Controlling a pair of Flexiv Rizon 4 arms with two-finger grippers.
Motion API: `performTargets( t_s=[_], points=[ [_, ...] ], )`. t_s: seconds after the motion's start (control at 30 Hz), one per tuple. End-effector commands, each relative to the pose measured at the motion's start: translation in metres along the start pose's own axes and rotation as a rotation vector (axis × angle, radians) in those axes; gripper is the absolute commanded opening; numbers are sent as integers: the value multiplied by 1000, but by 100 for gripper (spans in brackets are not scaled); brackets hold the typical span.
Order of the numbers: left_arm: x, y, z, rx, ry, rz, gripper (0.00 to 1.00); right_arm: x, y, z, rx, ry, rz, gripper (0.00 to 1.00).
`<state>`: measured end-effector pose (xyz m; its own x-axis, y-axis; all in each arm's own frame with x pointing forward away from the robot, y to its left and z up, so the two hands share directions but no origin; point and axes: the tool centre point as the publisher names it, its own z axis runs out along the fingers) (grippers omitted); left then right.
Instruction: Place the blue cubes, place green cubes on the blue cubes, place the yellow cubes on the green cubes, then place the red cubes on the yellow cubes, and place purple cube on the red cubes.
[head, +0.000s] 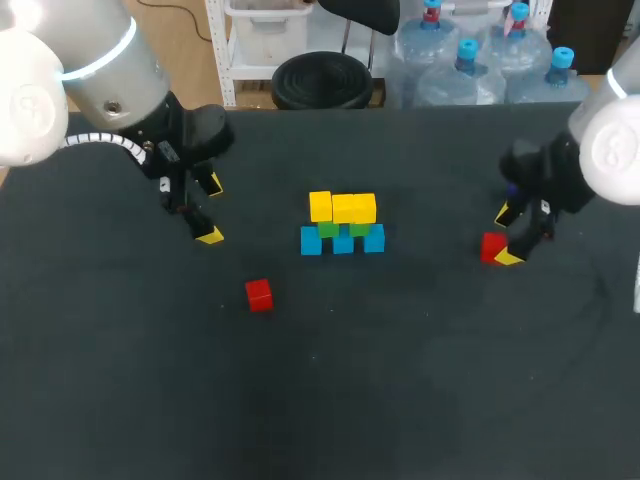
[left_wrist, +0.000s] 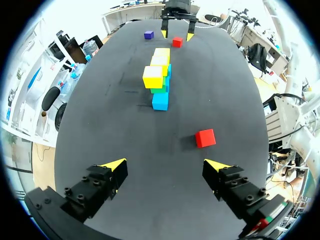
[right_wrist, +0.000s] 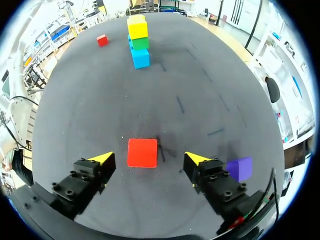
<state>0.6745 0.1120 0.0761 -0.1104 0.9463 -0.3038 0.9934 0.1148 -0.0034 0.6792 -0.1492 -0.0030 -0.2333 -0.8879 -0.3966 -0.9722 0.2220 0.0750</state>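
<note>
Between the wide-spread right fingers (right_wrist: 96, 163) sits a sharp-edged red cube (right_wrist: 142, 152) on matte tabletop (right_wrist: 200, 90); left fingers (left_wrist: 113, 171) gape too.

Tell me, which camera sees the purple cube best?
Right wrist view: the purple cube sits close beside the right gripper. The left wrist view shows it tiny, far off. In the head view the right gripper mostly hides it.

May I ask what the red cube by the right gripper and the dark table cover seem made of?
Red cube: likely painted wood or hard plastic; even matte colour, crisp edges. Table cover: seemingly felt or cloth; dull, speckled, scuffed.
</note>
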Motion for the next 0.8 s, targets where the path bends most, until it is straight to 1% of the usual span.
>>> performTargets(
  t_s=[0.03, 0.13, 0.17, 0.2, 0.23, 0.53, 0.57, 0.67, 0.73, 0.8],
  points=[
    [1, 0, 0, 1, -3, 2, 100, 0, -1, 2, -3, -4, -2, 74],
    [1, 0, 0, 1, -3, 2, 100, -2, 0, 3, -5, -8, -3, 64],
    [1, 0, 0, 1, -3, 2, 100, -2, 0, 4, -6, -8, -3, 56],
    [1, 0, 0, 1, -3, 2, 100, -2, 0, 4, -7, -9, -4, 51],
    [1, 0, 0, 1, -3, 2, 100, -2, 0, 5, -8, -10, -4, 50],
    [1, 0, 0, 1, -3, 2, 100, -3, 0, 8, -15, -14, -5, 49],
    [1, 0, 0, 1, -3, 2, 100, -3, 0, 8, -15, -15, -4, 46],
    [1, 0, 0, 1, -3, 2, 100, -3, 0, 8, -15, -17, -3, 34],
    [1, 0, 0, 1, -3, 2, 100, -3, 1, 7, -13, -17, -3, 22],
    [1, 0, 0, 1, -3, 2, 100, -3, 1, 6, -12, -18, -3, 15]
  ],
)
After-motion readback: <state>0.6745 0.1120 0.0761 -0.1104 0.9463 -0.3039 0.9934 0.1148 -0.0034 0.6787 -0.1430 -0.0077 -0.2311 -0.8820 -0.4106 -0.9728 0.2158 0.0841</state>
